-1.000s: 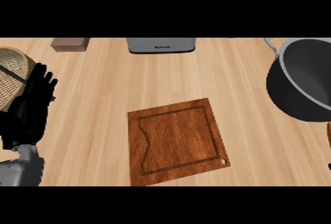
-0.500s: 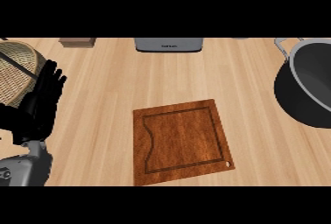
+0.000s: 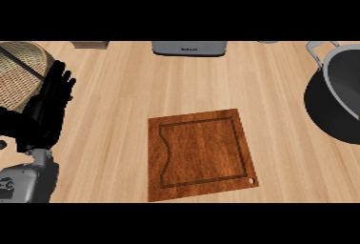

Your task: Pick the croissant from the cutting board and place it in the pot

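The brown wooden cutting board (image 3: pixel 200 155) lies bare in the middle of the counter; no croissant shows on it or anywhere else in view. The dark grey pot (image 3: pixel 341 95) stands at the right edge, partly cut off, and what shows of its inside is dark. My left hand (image 3: pixel 45 112) rests open at the left edge, fingers up, well apart from the board. My right hand does not show.
A woven wicker basket (image 3: pixel 17 74) sits at the far left behind my left hand. A grey appliance (image 3: pixel 190 47) stands at the back edge, with a small brown block (image 3: pixel 91 45) to its left.
The view has shifted, so the board, pot and back objects sit a little further right in the picture, the board and pot slightly lower and the back objects slightly higher. My left hand keeps its open resting pose.
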Robot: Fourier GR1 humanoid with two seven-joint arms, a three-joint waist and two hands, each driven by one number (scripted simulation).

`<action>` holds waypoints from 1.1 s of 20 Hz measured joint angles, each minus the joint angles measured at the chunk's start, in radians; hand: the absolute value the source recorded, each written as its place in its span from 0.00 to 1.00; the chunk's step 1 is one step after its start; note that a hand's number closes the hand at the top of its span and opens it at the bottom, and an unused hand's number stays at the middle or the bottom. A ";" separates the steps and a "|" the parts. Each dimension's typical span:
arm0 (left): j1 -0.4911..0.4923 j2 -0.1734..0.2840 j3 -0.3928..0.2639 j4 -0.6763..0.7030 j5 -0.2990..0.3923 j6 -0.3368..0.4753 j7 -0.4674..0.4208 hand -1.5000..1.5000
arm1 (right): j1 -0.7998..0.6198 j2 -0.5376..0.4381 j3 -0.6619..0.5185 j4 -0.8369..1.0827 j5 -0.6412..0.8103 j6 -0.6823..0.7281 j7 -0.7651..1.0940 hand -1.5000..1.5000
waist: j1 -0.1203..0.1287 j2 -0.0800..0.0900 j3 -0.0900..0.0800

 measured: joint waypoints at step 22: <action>-0.007 -0.003 0.009 0.008 -0.002 -0.010 0.003 0.50 | -0.449 0.147 -0.023 0.814 0.040 0.362 -0.320 0.00 | 0.000 0.001 -0.010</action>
